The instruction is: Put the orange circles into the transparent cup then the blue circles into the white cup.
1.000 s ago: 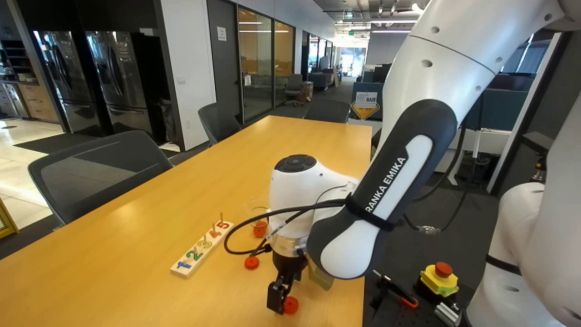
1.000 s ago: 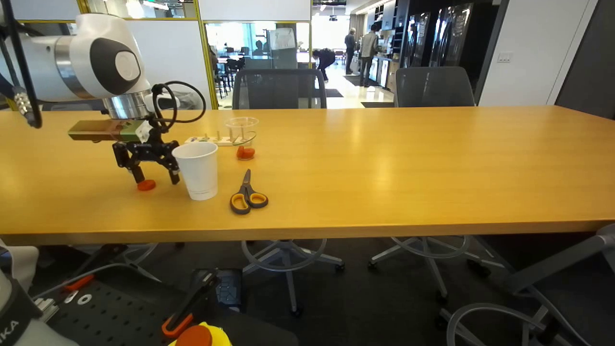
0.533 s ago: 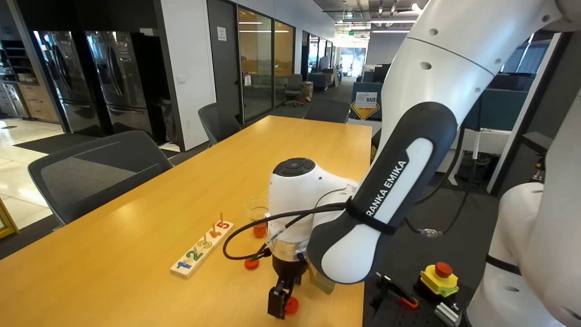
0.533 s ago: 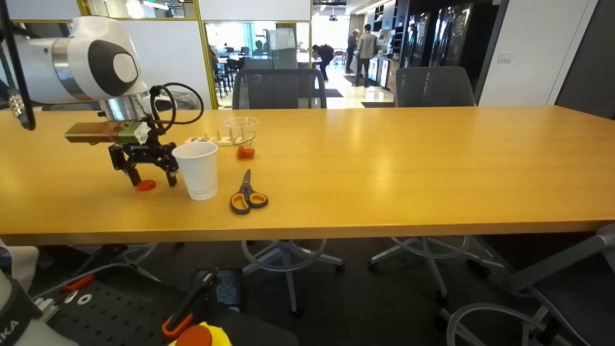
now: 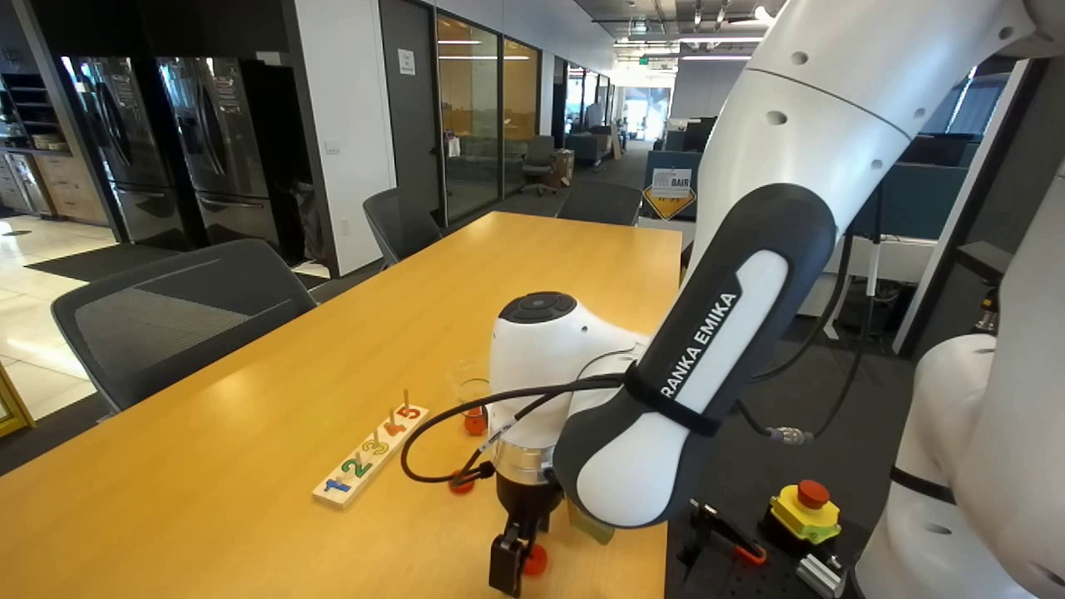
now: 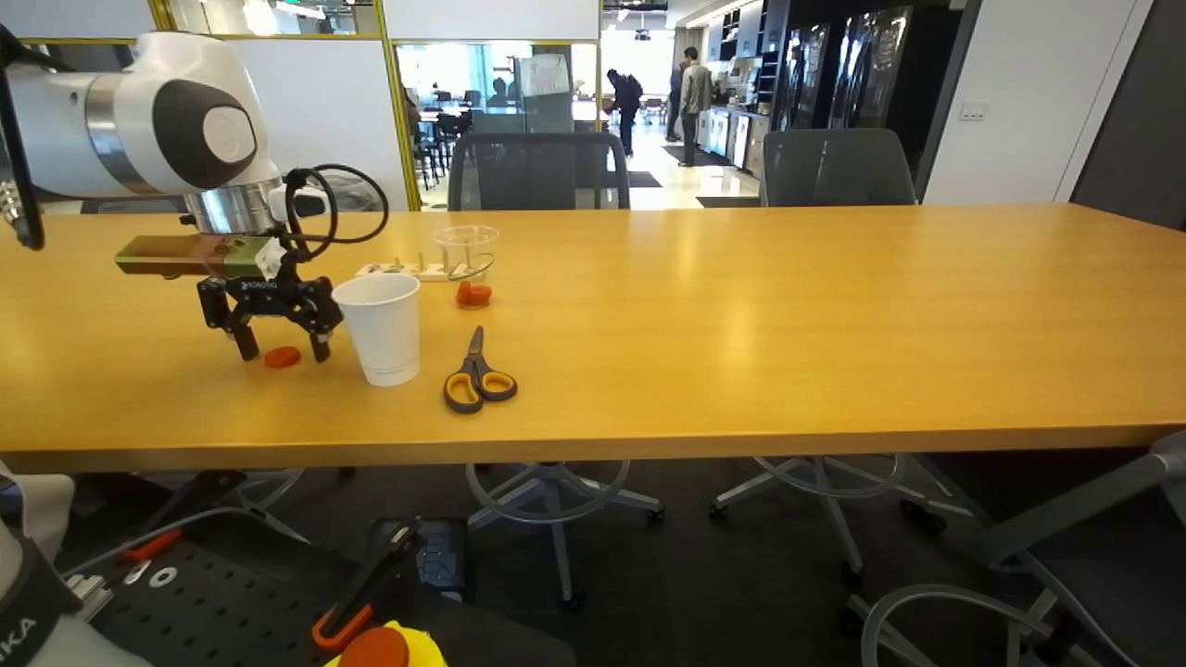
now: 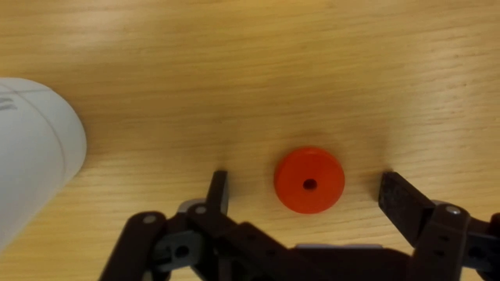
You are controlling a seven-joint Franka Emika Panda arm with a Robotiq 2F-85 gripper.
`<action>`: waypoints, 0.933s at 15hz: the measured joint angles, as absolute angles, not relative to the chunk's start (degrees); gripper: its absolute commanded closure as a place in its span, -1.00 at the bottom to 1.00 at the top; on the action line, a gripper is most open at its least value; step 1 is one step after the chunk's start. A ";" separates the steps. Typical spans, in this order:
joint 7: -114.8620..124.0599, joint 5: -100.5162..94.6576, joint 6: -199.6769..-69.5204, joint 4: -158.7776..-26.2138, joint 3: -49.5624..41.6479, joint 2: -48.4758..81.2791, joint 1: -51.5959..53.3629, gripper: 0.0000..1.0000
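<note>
An orange circle [image 7: 309,184], a flat disc with a centre hole, lies on the table; it shows in both exterior views [image 5: 535,561] [image 6: 282,357]. My gripper [image 7: 304,182] is open around it, one finger on each side with gaps, tips near the table; it also shows in an exterior view [image 6: 284,354]. Another orange circle [image 5: 461,482] lies on the table, partly behind a cable. The transparent cup [image 6: 467,243] has orange circles [image 6: 473,295] at its bottom. The white cup [image 6: 382,333] stands upright beside my gripper; its side shows in the wrist view [image 7: 35,148]. No blue circles are in view.
A wooden number board with pegs [image 5: 371,457] lies on the table near the transparent cup. Scissors [image 6: 479,378] lie by the white cup, close to the table's front edge [image 6: 593,448]. Chairs [image 5: 183,320] stand along the table's far side.
My gripper has moved left, away from the white cup, and slightly down in an exterior view. The orange circle now lies between the fingers instead of under one fingertip. The circle and cups have not moved.
</note>
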State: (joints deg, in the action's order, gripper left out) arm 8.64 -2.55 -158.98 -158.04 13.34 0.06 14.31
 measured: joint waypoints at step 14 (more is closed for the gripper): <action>8.24 -2.20 -158.98 -157.93 13.46 -0.02 14.31 -0.48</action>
State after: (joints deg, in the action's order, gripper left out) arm 8.24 -2.20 -158.98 -157.93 13.46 -0.02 14.31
